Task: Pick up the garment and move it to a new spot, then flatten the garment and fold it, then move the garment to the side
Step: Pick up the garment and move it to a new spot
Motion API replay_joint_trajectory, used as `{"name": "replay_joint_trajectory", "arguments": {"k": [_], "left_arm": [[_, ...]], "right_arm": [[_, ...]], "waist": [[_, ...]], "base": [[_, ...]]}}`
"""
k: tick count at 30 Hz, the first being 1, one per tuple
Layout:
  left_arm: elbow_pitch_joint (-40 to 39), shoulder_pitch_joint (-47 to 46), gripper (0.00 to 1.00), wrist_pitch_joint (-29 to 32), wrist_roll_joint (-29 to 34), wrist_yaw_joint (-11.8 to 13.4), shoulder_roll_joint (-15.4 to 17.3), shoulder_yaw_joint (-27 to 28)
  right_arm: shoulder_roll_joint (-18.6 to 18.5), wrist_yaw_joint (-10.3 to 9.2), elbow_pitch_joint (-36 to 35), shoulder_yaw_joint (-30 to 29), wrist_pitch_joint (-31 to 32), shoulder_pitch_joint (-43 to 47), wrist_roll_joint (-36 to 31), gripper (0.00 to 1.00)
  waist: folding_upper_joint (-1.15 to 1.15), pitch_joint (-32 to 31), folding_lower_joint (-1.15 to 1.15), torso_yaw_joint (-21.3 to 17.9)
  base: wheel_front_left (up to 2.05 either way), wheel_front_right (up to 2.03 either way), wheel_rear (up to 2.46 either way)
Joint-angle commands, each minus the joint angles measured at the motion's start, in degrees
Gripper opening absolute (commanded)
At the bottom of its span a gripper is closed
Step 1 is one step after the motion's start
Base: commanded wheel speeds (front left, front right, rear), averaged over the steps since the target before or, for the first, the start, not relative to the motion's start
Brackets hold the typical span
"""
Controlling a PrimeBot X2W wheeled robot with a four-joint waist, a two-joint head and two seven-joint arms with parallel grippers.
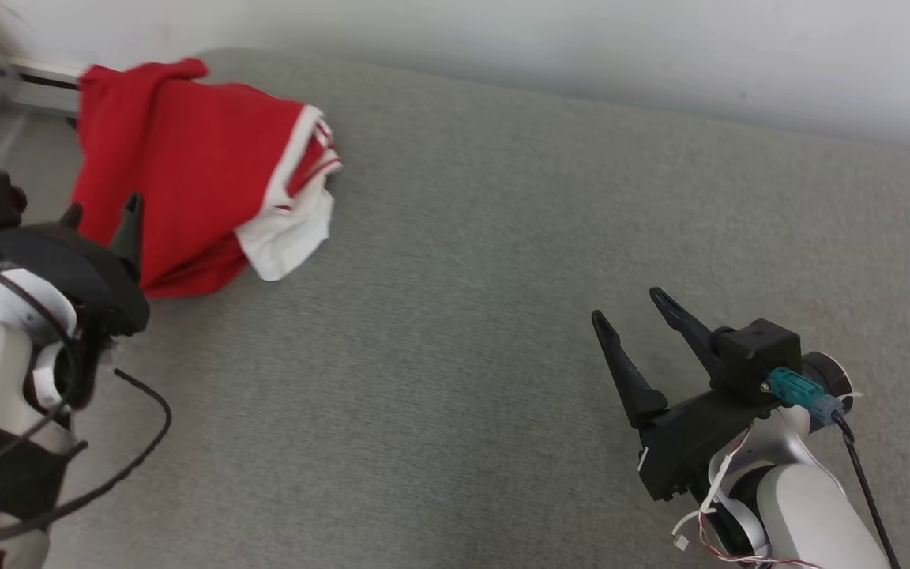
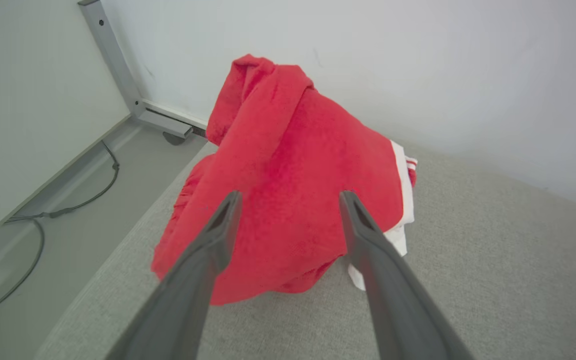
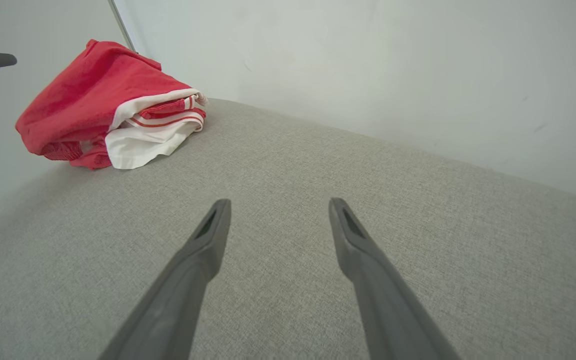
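So on the far left, the left gripper (image 1: 102, 207) has its two dark fingers spread wide with nothing between them. It's pointed straight at the garment (image 1: 186, 158), tips right up at the near edge of the heap. I honestly can't tell if they're touching the cloth.

The garment is a rumpled pile, not flat at all, sitting in the far left corner of the grey fabric surface (image 1: 463, 276), close to the pale wall (image 1: 581, 47) and right by the surface's left edge. It's mostly bright red with a terry-ish texture. A white band runs down its right side, with thin red stripes next to it, and a floppy white piece pokes out at the lower right. From the left wrist view it bunches up into a mound with a folded peak on top.

Over on the right, the right gripper (image 1: 626, 304) is also spread open and empty, above bare grey cloth, well apart from the garment.
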Motion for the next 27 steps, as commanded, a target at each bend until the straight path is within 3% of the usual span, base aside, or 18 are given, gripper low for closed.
{"name": "replay_joint_trajectory", "arguments": {"k": [1,4,13,19,20,22,27], "left_arm": [[0.8,-1.2,1.00,0.6,-0.4,-0.5,0.2,0.1],[3.5,-3.7,1.00,1.8,-1.1,-1.6,0.6,0.4],[10.4,-7.3,1.00,8.9,-2.7,-0.6,0.4,0.3],[13.0,-8.7,1.00,7.0,-1.9,-0.5,0.9,0.0],[13.5,-8.8,0.79,6.5,-1.7,-0.4,0.8,-0.2],[14.5,-9.1,0.00,5.7,-1.5,-0.4,0.7,-0.3],[16.5,-9.6,0.00,4.1,-1.5,-0.6,0.4,-0.5]], "right_arm": [[-0.3,-0.02,-0.5,0.2,0.2,-0.8,-0.5,1.00],[-0.3,-0.02,-1.4,0.8,0.4,-1.0,0.2,1.00],[-0.3,-0.02,-3.7,0.4,1.2,0.1,-0.5,1.00],[-0.3,-0.02,-4.1,1.1,1.4,0.2,0.1,1.00],[-0.3,-0.02,-4.0,1.3,1.4,0.2,0.2,1.00],[-0.3,-0.02,-3.8,1.6,1.4,0.3,0.4,1.00],[-0.3,-0.02,-3.7,1.7,1.2,0.4,0.5,1.00]], "waist": [[-0.01,4.9,-0.01,-4.6],[-0.01,6.1,-0.01,-5.6],[-0.01,8.7,-0.01,-7.2],[-0.01,9.6,-0.01,-7.8],[-0.01,9.6,-0.01,-7.8],[-0.01,9.6,-0.01,-8.1],[-0.01,9.6,-0.01,-8.6]], "base": [[0.00,0.00,0.00],[0.00,0.00,0.00],[0.00,0.00,0.00],[0.00,0.00,0.00],[0.00,0.00,0.00],[0.00,0.00,0.00],[0.00,0.00,0.00]]}}
